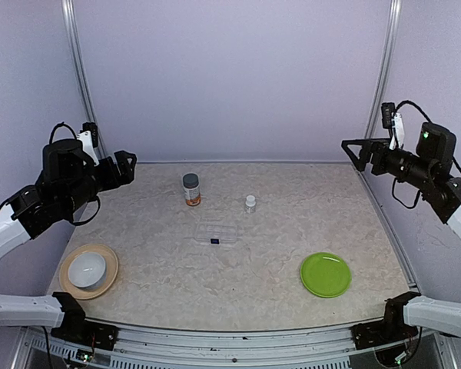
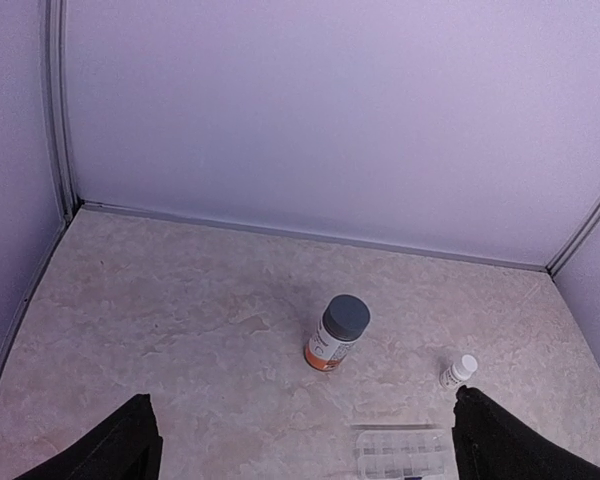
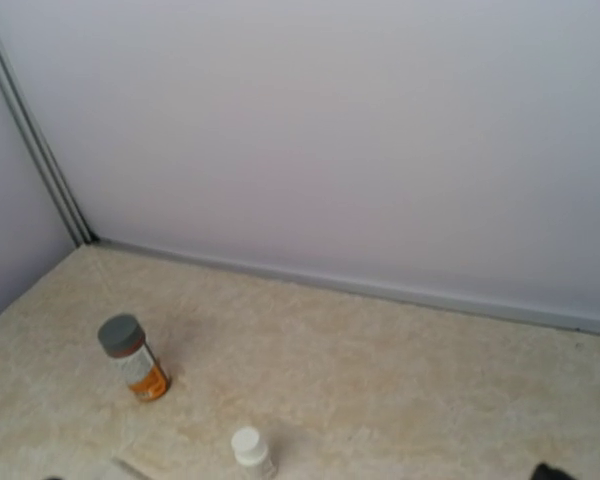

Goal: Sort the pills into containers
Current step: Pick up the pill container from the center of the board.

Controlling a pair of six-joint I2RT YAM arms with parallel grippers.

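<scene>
The clear bottle with gray cap and white-and-orange label (image 1: pixel 191 190) is standing upright toward the back of the marbled beige surface (image 1: pixel 161 246). The much smaller clear vial with white cap (image 1: pixel 250 203) is standing near it to the right. A clear, compartmented plastic tray (image 1: pixel 217 233) is lying just in front of the two. I am not making out any loose pills.

The left tool (image 1: pixel 125 169) and right tool (image 1: pixel 355 152) are hanging high at either side, fingers spread wide and holding nothing.

I am thinking the tall, narrow bottle is risking a topple if a finger clips its cap. The tiny vial may be squirting out of a pinch. With both caps on, a one-sided twist could be spinning the container rather than opening it.
</scene>
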